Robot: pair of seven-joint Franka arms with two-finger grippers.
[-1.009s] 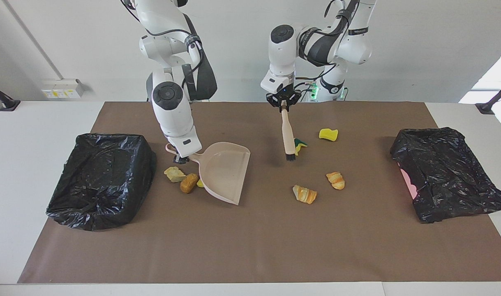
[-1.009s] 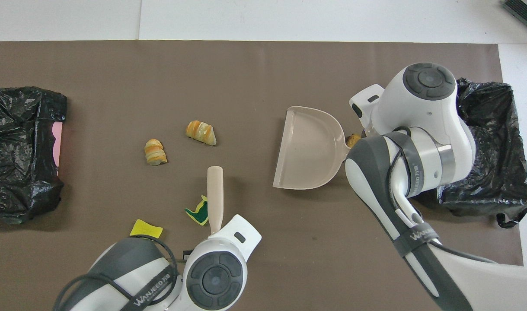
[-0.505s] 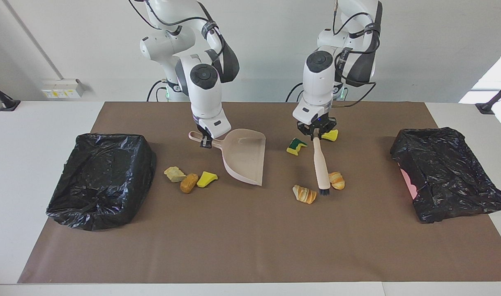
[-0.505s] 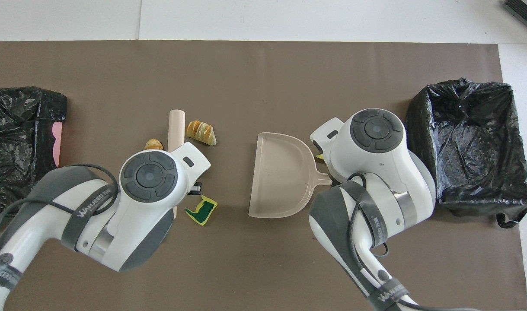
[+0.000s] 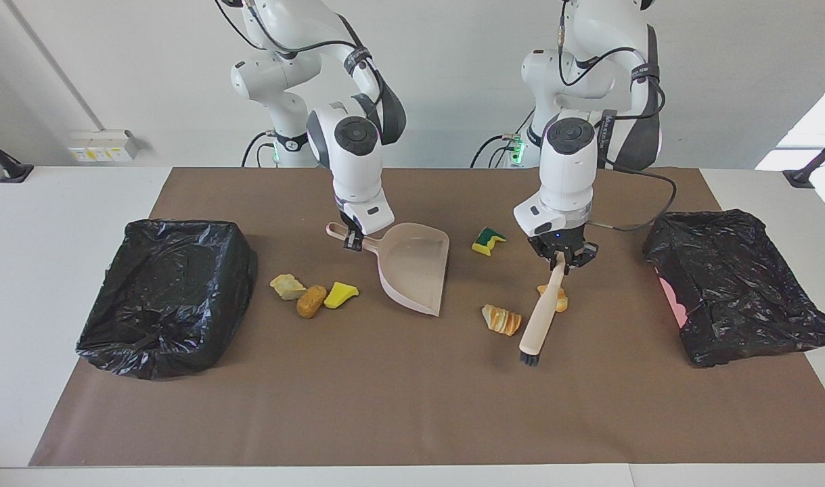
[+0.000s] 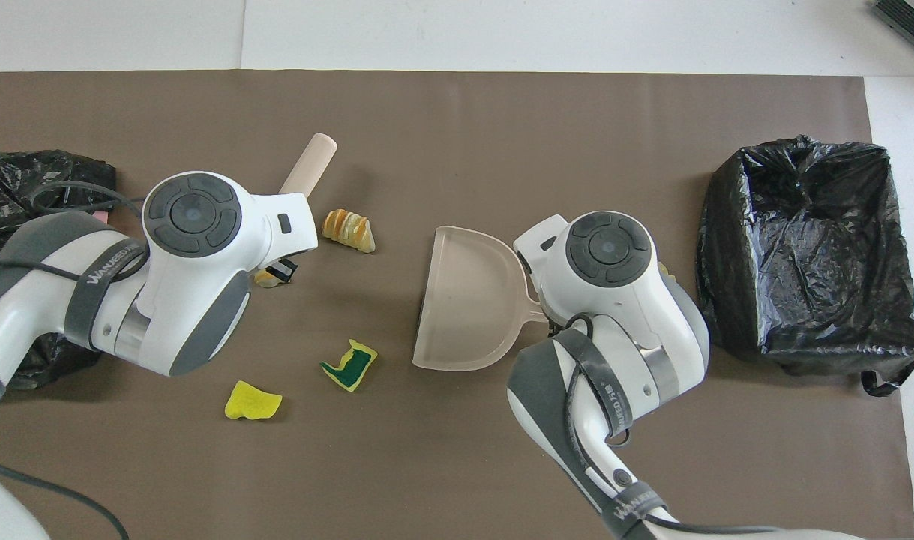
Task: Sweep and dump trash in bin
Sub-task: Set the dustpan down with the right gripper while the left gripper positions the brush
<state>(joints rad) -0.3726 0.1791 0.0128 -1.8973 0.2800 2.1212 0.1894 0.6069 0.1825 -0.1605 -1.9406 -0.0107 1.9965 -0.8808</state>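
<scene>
My right gripper [image 5: 352, 238] is shut on the handle of the pale pink dustpan [image 5: 415, 267], whose mouth faces the left arm's end. My left gripper [image 5: 562, 260] is shut on the beige brush [image 5: 541, 318], which slants with its black bristles down by the mat. Two bread lumps [image 5: 501, 319] [image 5: 554, 297] lie beside the brush. A green-topped sponge [image 5: 488, 240] and a yellow sponge [image 6: 253, 401] lie nearer the robots. By the dustpan's back lie a pale lump [image 5: 287, 287], an orange-brown lump [image 5: 311, 301] and a yellow piece [image 5: 340, 294].
A black-lined bin [image 5: 165, 294] stands at the right arm's end of the brown mat [image 5: 412, 406]. A second black-lined bin [image 5: 737, 284], with pink showing at its side, stands at the left arm's end.
My left gripper has carried the brush toward the left arm's end and away from the robots, tilting it, past the bread lumps. My right gripper has shifted the dustpan toward the table's middle.
</scene>
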